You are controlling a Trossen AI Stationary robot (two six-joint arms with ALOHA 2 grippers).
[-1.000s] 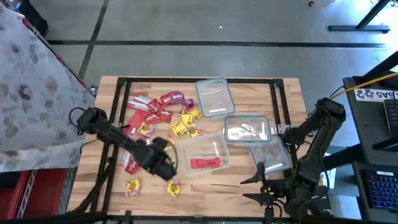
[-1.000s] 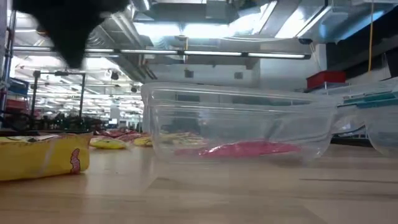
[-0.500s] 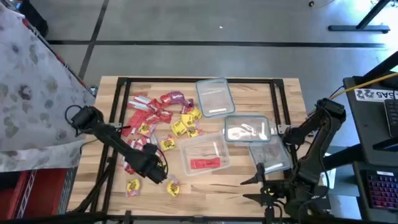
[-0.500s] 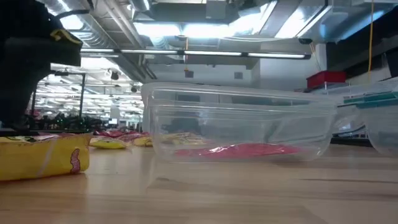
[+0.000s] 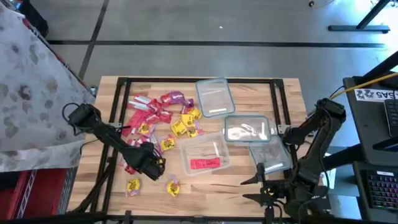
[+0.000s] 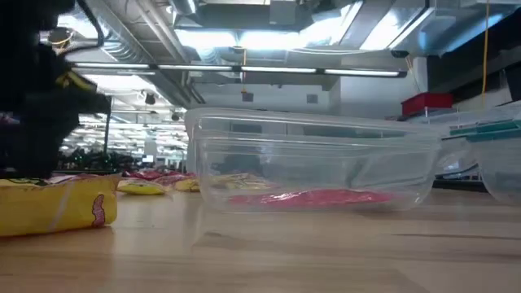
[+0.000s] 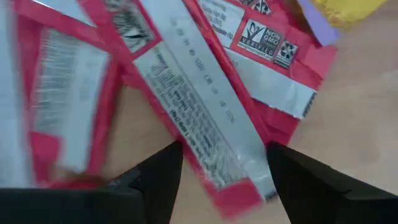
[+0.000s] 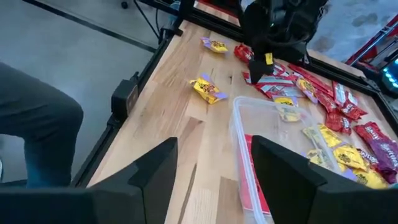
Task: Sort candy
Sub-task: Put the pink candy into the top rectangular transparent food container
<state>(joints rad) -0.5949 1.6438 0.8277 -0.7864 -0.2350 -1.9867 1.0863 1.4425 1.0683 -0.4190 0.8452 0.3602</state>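
The candy lies as a loose pile of red, yellow and purple packets (image 5: 163,115) on the table's left half. Two yellow ones (image 5: 173,185) lie apart by the near edge. One red packet (image 5: 205,163) lies in the clear tub (image 5: 214,144) in the middle. My left gripper (image 5: 151,165) is open and low over a few red packets (image 5: 129,163) left of that tub. In the left wrist view its fingers stand either side of one red packet's end (image 7: 217,155). My right gripper (image 5: 264,186) waits open at the near right edge. My left gripper points down over the red packets with its fingers on either side of one packet's end (image 7: 239,186). I cannot tell whether the fingertips touch the packet or the table. The packet lies partly on other red packets.
Other clear containers stand at the right: one at the far middle (image 5: 214,96), one at the right (image 5: 247,129), another nearer (image 5: 272,155). A black frame (image 5: 118,124) runs along the table's sides. Bare wood shows near the front edge (image 5: 211,186).
My left gripper has gone from beside the middle tub toward the table's left edge and down, ending low over the red packets. The packets and tubs have stayed where they were.
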